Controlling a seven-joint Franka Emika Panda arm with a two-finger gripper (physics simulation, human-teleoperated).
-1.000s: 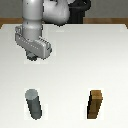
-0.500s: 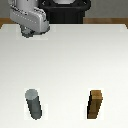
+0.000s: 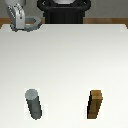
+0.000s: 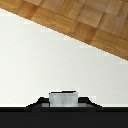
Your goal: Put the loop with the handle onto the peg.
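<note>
The peg (image 3: 34,104), an upright grey cylinder, stands on the white table near the front, toward the exterior view's left. My gripper (image 3: 21,23) is high over the table's far corner on the exterior view's left, well away from the peg. It is shut on the handle of the loop with the handle (image 3: 33,22), whose grey ring sticks out sideways toward the exterior view's right. In the wrist view a grey piece of the loop (image 4: 62,98) shows just past the dark gripper body, and the fingertips themselves are hidden.
A brown wooden block (image 3: 96,105) stands upright at the front, toward the exterior view's right, level with the peg. The robot's dark base (image 3: 64,11) sits behind the table's far edge. The wrist view shows the table edge (image 4: 75,37) and wooden floor (image 4: 95,20) beyond it.
The arm has moved up and toward the far corner on the exterior view's left, carrying the loop with it. Peg and block have not moved.
</note>
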